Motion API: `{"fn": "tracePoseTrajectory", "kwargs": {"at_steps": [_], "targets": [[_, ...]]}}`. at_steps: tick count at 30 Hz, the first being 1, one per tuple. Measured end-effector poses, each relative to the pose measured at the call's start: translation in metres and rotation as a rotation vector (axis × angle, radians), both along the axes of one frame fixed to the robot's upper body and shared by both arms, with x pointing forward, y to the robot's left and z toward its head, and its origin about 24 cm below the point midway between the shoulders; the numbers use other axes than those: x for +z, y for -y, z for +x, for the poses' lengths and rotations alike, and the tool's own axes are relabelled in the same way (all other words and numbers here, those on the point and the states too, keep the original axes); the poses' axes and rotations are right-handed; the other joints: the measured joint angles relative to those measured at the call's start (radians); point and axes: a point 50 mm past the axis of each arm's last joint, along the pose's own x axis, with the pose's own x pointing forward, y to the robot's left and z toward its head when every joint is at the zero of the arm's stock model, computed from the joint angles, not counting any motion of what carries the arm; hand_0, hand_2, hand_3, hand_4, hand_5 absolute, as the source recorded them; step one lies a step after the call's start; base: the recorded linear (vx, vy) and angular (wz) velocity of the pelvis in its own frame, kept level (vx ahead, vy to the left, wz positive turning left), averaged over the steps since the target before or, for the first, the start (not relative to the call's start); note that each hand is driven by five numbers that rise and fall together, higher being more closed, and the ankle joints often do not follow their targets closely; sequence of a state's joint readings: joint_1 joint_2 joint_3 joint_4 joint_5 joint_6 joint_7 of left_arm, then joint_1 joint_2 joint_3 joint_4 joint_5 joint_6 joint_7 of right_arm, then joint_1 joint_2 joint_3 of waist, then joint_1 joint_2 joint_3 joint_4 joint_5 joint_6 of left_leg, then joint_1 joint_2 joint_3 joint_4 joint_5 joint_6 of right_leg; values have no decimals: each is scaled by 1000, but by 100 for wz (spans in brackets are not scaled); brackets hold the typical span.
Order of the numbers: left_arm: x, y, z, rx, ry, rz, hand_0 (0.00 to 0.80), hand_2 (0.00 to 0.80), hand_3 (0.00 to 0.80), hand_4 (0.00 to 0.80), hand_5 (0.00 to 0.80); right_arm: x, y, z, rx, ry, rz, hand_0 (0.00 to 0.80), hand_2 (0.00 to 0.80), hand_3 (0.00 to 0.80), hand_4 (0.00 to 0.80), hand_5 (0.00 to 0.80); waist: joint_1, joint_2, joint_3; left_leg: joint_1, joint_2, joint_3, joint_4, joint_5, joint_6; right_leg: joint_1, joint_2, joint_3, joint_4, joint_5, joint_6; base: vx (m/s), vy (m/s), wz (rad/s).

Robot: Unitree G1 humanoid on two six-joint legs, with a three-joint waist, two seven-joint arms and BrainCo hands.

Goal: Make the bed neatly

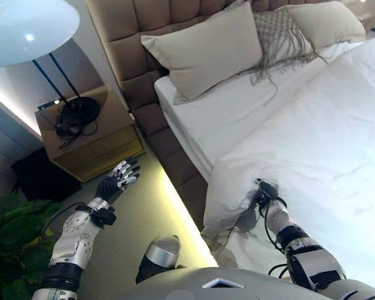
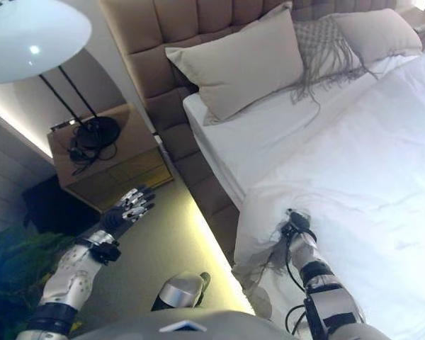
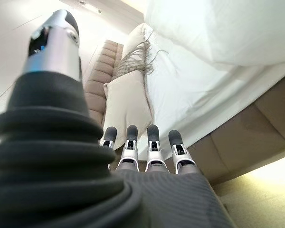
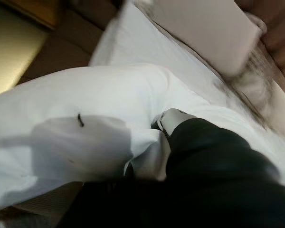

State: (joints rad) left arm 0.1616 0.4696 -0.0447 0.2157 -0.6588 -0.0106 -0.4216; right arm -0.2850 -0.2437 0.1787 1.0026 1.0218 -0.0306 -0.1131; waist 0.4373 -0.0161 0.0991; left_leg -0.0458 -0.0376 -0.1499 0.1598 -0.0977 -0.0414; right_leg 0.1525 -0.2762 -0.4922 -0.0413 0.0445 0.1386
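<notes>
L robot hand (image 1: 115, 182) hangs over the floor beside the bed (image 1: 194, 181), fingers straight and spread, holding nothing. R robot hand (image 1: 265, 195) is sunk into the white duvet (image 1: 325, 144) near its turned-back corner; cloth bunches round it, thumb tip only in wrist view, but it grips the duvet. Duvet's long axis runs along the bed, top edge short of the pillows (image 1: 206, 50).
</notes>
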Motion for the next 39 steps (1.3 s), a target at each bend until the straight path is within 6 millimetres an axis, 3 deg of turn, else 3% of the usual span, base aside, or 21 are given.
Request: {"fn": "tracePoseTrajectory", "kwargs": {"at_steps": [9,13,21,23,24,29,39], "targets": [[-5,-1,-7,6,-19,-2,0,0,0,0,0,16,-33,29,178,24,-45,800,800,800,800,800,54,1,2,1,-21,-52,7,5,3,36,-8,-38,0,-5,-3,26,65,19],[-4,-6,-9,26,-16,3,0,0,0,0,0,23,-49,39,291,30,-86,800,800,800,800,800,76,-3,12,3,-26,-70,7,4,2,47,-10,-42,0,-15,10,0,44,12],[-6,-5,-10,23,-18,-5,0,0,0,0,0,22,-49,38,310,10,-89,800,800,800,800,800,100,-10,20,1,-34,-97,6,3,0,60,-9,-66,1,-30,14,9,29,10],[-7,-6,-11,25,-26,-4,0,0,0,0,0,22,-48,38,306,1,-95,119,119,119,119,119,102,-9,21,2,-38,-110,7,4,0,69,-10,-70,1,-32,15,11,2,21],[-8,-6,-12,24,-28,-5,0,0,0,0,0,22,-48,39,308,-2,-94,0,0,0,0,0,103,-8,22,2,-37,-112,8,4,0,69,-10,-70,1,-32,15,4,-5,10],[-9,-4,-12,12,-23,-13,0,0,0,0,0,20,-60,37,350,-28,-73,0,0,0,0,0,101,10,33,16,-35,-111,7,4,-1,74,-10,-70,1,-35,19,7,-26,-1],[-9,-4,-12,1,-14,1,0,0,0,0,0,10,-76,26,446,-60,34,0,0,0,0,0,99,4,34,18,-18,-76,10,3,-6,55,-8,-62,17,-40,17,7,-55,-10]]}}
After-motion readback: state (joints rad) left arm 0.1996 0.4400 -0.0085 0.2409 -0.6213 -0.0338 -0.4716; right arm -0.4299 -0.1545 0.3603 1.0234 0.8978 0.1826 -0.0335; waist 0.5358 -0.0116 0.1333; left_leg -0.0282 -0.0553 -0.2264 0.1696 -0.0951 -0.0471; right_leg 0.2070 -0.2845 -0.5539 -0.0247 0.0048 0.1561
